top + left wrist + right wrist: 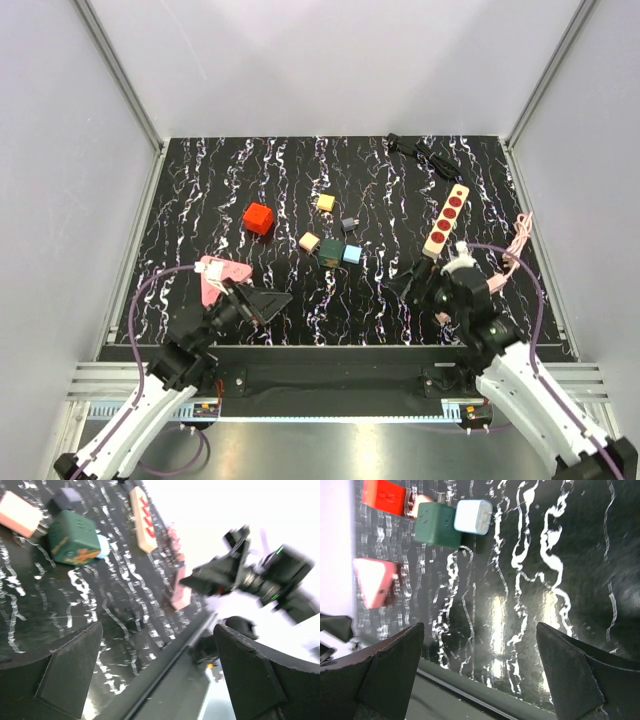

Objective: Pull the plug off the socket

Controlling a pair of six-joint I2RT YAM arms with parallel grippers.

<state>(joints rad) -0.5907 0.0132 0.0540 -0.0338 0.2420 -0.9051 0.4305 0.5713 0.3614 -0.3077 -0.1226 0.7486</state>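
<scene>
The socket (446, 220) is a long beige strip with four red outlets, lying at the right of the table; it also shows in the left wrist view (142, 522). I see no plug seated in its outlets. A small dark plug-like block (349, 224) lies near the middle. A pale blue cube with two slots (473, 516) sits beside a green cube (439, 526). My right gripper (412, 283) is open and empty, near and left of the strip's near end. My left gripper (262, 300) is open and empty at the front left.
A pink triangle (218, 275) lies by the left gripper. A red cube (258, 218), yellow cube (325, 202) and peach cube (309, 241) sit mid-table. A black cable (425, 152) lies at the back right. A pink cord (517, 240) runs along the right edge.
</scene>
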